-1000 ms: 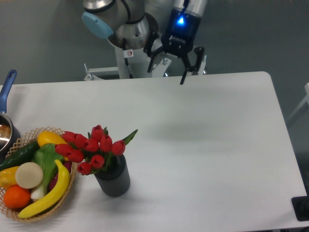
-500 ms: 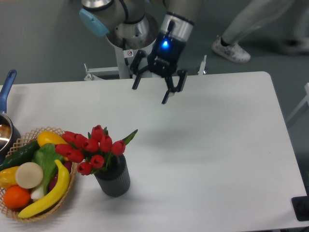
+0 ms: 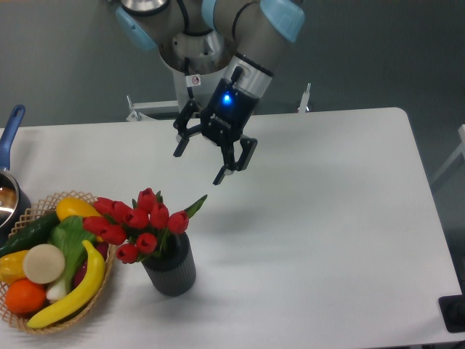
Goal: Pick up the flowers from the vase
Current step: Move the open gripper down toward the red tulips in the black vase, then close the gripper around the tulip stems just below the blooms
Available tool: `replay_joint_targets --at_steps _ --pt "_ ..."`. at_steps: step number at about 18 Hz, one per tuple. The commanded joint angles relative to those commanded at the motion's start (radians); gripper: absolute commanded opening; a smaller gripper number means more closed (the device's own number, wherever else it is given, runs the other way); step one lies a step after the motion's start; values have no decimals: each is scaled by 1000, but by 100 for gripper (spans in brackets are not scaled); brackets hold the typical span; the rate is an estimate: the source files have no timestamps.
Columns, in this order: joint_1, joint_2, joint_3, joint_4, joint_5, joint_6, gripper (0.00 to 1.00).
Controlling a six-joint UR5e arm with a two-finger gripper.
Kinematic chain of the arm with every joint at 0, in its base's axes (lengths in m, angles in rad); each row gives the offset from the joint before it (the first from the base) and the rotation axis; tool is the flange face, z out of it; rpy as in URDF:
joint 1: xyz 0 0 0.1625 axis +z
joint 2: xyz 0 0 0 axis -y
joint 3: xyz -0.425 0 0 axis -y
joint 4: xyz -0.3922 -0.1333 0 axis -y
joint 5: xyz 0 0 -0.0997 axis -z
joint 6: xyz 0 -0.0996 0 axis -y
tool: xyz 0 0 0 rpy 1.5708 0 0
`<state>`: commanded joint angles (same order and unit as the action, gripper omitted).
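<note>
Flowers (image 3: 138, 222) sit in vase (image 3: 171, 267), lower left of frame, just beside basket (image 3: 102, 287) of produce. Gripper (image 3: 197, 166) hangs above and right of blooms, fingers spread wide, nothing between them.

Handling, as judged: bunch light, heads soft and crushable, leaves floppy. Best hold likely on bundled stems just above vase rim, under heads; stems mostly hidden by blooms. Vase may tip or lift with bunch.

Count: one vase, one bunch, roughly ten red heads, one basket, one blue-handled pot (image 3: 9, 182) at left edge.

White table (image 3: 327, 211), ribbed dark vase (image 3: 171, 270) near front, wicker basket (image 3: 73, 320) beside it, blue-handled pot (image 3: 9, 190) at left edge
</note>
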<state>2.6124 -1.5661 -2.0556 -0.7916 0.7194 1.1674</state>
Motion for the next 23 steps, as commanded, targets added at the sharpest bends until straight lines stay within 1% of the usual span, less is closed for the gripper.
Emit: replay_joint_targets --at_steps 4,7,10,13,18,20,23 --pt "-38 -49 52 3 0 -3 100" --pt "-54 -69 64 5 3 -2 100" --pt "-80 -101 94 5 6 -2 100" --pt "-95 -118 115 5 8 -2 100" --pt "-133 -201 190 5 9 -5 100" --pt "-149 -213 203 5 8 -2 100" --pt "-152 -232 218 5 6 -2 100"
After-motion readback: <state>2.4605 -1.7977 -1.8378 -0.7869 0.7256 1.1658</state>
